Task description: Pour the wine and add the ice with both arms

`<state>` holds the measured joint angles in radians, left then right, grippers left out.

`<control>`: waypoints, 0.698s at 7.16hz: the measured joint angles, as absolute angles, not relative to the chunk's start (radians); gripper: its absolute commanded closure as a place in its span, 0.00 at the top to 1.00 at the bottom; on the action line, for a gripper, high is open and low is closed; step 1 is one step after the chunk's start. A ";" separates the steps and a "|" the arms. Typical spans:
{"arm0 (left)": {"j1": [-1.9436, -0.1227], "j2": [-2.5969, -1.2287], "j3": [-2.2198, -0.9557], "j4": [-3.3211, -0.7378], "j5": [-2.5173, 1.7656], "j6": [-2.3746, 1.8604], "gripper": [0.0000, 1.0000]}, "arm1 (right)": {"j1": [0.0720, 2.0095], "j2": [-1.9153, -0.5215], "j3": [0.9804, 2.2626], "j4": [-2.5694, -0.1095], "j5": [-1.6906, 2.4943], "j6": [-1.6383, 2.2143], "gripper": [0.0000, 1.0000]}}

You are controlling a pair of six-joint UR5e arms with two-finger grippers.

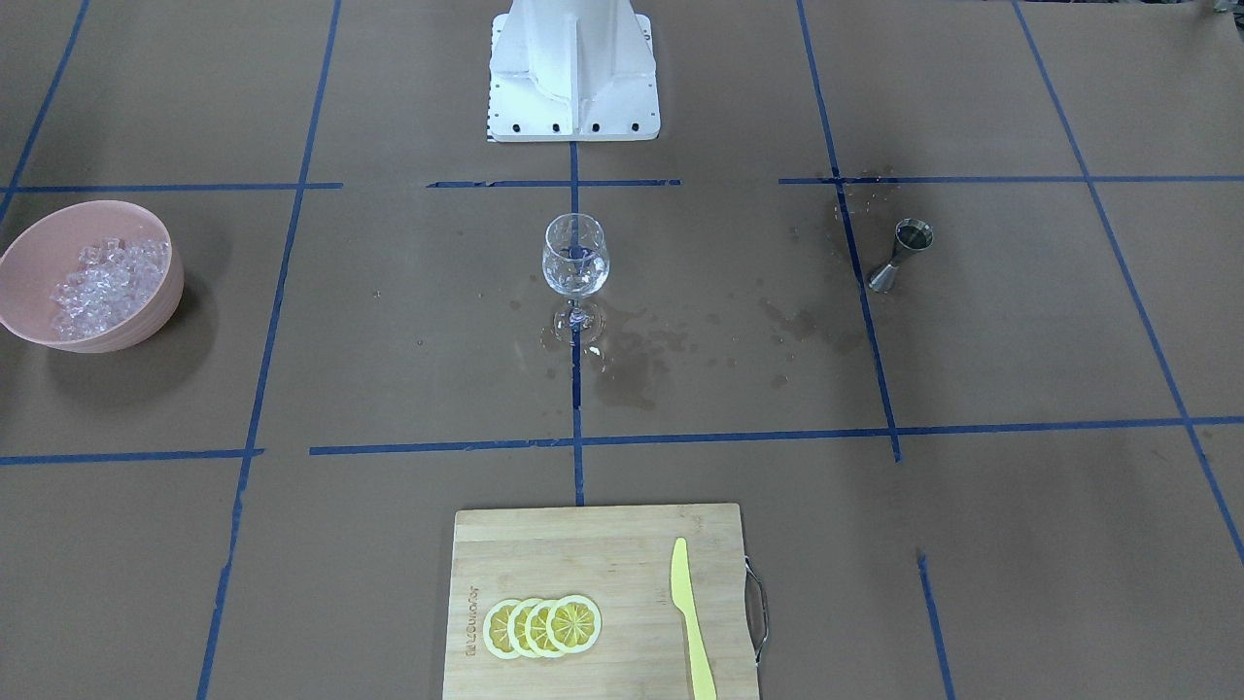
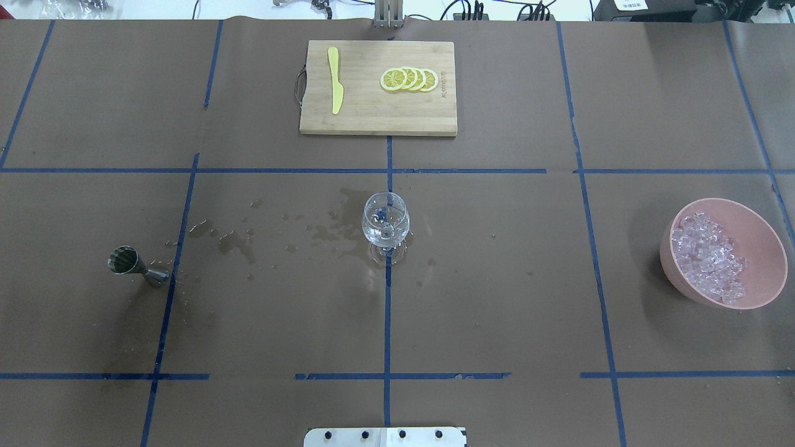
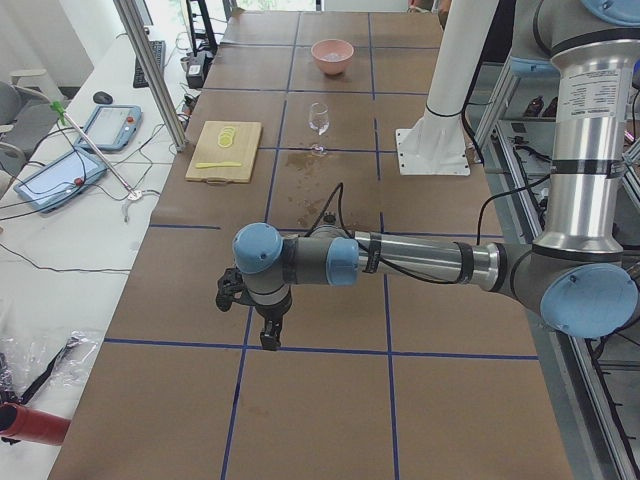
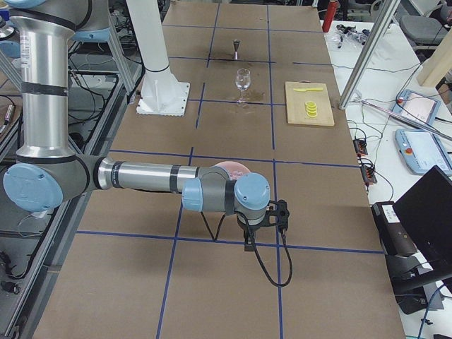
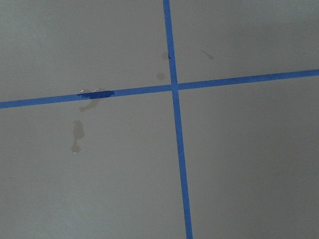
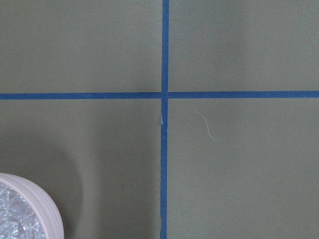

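Observation:
The ice [image 2: 708, 257] is a heap of small clear cubes in a pink bowl [image 2: 761, 230] at the table's right; it also shows in the front view [image 1: 107, 277] and at the corner of the right wrist view [image 6: 15, 221]. A clear stemmed wine glass [image 2: 386, 218] stands upright at the table's middle. A metal jigger [image 2: 133, 264] stands at the left. My left gripper [image 3: 270, 340] points down over bare table beyond the jigger. My right gripper [image 4: 251, 240] points down just beyond the bowl. Both show only in the side views, so I cannot tell open or shut.
A bamboo cutting board [image 2: 372, 115] at the far middle carries several lemon slices [image 2: 410, 79] and a yellow knife [image 2: 335, 87]. Wet spill marks [image 2: 236, 242] lie between jigger and glass. The white base block [image 1: 573, 78] stands at the robot's side. Blue tape lines cross the brown table.

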<state>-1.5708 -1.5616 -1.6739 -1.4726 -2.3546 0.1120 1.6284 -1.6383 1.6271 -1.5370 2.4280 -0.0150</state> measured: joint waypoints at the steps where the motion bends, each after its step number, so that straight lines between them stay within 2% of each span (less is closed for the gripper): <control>1: -1.571 -1.564 -1.677 -1.473 -2.354 0.111 1.00 | 1.629 -1.638 1.627 -1.537 2.428 -0.015 1.00; 3: -1.571 -1.589 -1.746 -1.465 -2.349 0.082 1.00 | 1.629 -1.635 1.629 -1.536 2.428 -0.015 1.00; 5: -1.570 -1.607 -1.935 -1.458 -2.339 -0.029 1.00 | 1.629 -1.634 1.633 -1.536 2.429 -0.014 1.00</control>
<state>-1.5702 -1.6073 -1.9346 -1.4576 -2.3387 -0.0288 1.6286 -1.6341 1.6326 -1.5362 2.4293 -0.0140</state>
